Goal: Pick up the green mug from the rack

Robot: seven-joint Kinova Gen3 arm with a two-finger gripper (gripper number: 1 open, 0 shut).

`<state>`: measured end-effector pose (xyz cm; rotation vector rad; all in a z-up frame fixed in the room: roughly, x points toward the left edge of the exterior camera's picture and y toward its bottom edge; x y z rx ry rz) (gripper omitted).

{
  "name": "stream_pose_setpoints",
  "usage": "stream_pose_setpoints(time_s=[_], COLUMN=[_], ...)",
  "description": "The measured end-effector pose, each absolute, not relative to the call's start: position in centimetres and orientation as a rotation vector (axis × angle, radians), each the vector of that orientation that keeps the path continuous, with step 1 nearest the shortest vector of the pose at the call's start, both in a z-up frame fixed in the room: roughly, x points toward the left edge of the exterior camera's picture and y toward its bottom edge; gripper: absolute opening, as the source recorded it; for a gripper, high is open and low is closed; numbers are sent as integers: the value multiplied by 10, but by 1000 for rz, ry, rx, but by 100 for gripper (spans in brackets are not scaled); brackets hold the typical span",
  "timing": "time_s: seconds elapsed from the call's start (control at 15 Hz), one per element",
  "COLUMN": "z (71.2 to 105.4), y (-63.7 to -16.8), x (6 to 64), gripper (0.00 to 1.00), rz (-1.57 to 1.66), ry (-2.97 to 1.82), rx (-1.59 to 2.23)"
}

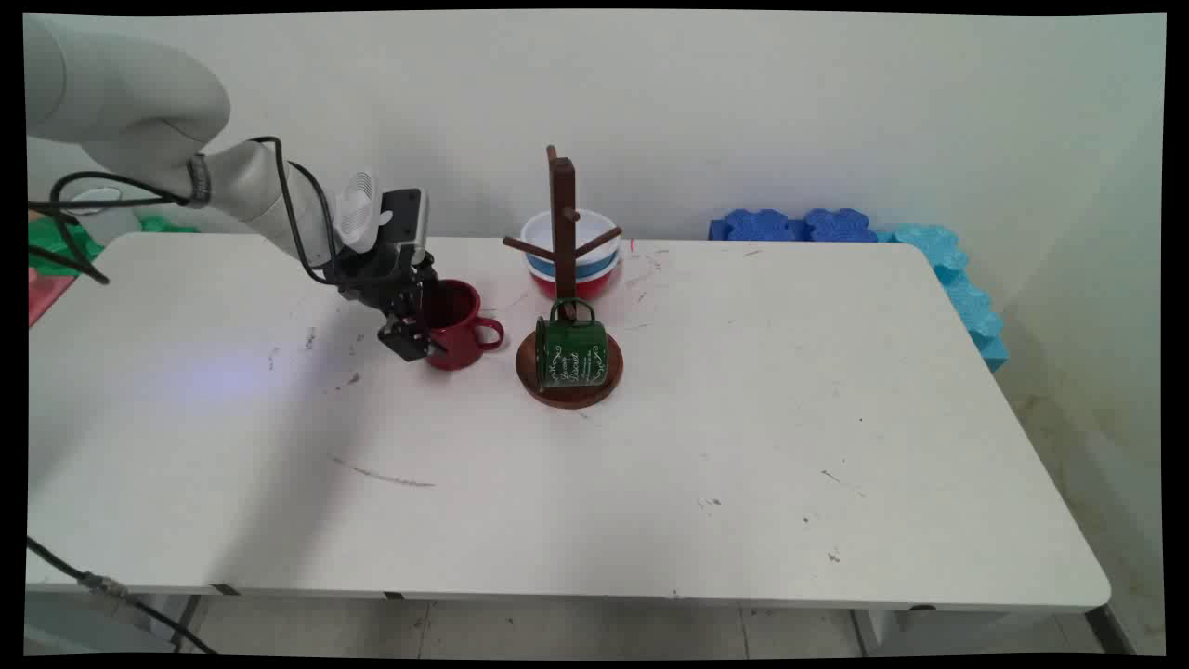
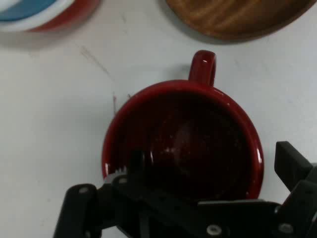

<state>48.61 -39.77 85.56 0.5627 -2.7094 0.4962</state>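
Observation:
A dark red mug [image 1: 457, 325] stands upright on the white table [image 1: 650, 446], its handle pointing right toward the mug tree. My gripper [image 1: 413, 330] is down at the mug's left rim and open. In the hand view I look straight into the red mug [image 2: 183, 144]. One finger [image 2: 136, 159] reaches inside the rim and the other finger [image 2: 292, 163] sits outside the wall, so the gripper [image 2: 214, 159] straddles the mug's rim without clamping it.
Right of the mug, a green mug [image 1: 569, 353] lies on the round base of a wooden mug tree [image 1: 563, 214], whose base [image 2: 237, 17] shows in the hand view. Stacked bowls [image 1: 571, 255] [image 2: 44, 12] stand behind. Blue foam tiles [image 1: 799, 225] line the back right edge.

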Motion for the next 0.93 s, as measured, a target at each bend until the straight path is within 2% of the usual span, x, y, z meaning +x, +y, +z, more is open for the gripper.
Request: stream_pose_setpoints(time_s=[0.4, 0.93], z=[867, 892], y=[-394, -360], x=[485, 481], gripper=[100, 100], rz=[531, 540], ry=[-2659, -2542], rx=[564, 599])
